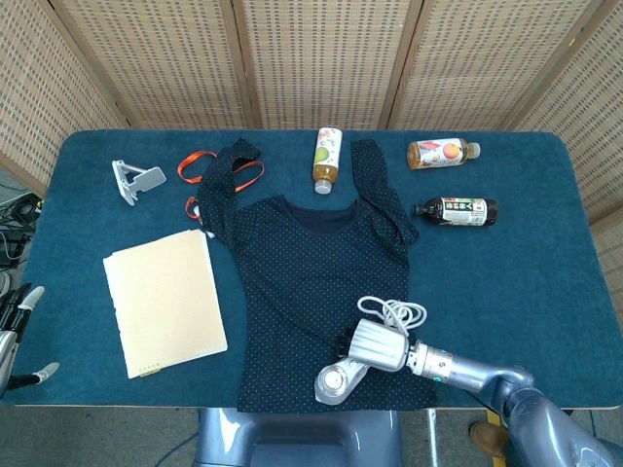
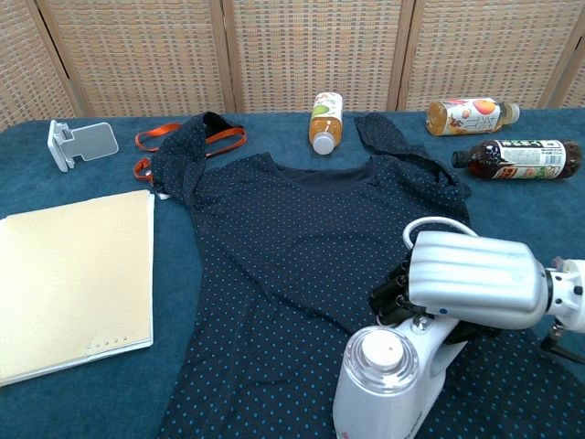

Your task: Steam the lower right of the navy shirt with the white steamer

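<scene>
The navy dotted shirt [image 1: 321, 282] [image 2: 292, 274] lies flat on the table, neck toward the far side. My right hand [image 1: 378, 346] [image 2: 466, 282] grips the handle of the white steamer [image 1: 337, 381] [image 2: 384, 389], whose head rests on the shirt near its lower hem, right of centre. Its white cord [image 1: 394, 313] loops on the shirt just behind the hand. My left hand [image 1: 18, 331] hangs at the table's left edge, away from the shirt, fingers apart and holding nothing.
A cream notebook [image 1: 164, 300] lies left of the shirt. Three bottles [image 1: 327, 161] [image 1: 443, 152] [image 1: 455, 210] lie at the back and right. A white phone stand [image 1: 134, 181] and an orange strap [image 1: 209, 170] are at the back left.
</scene>
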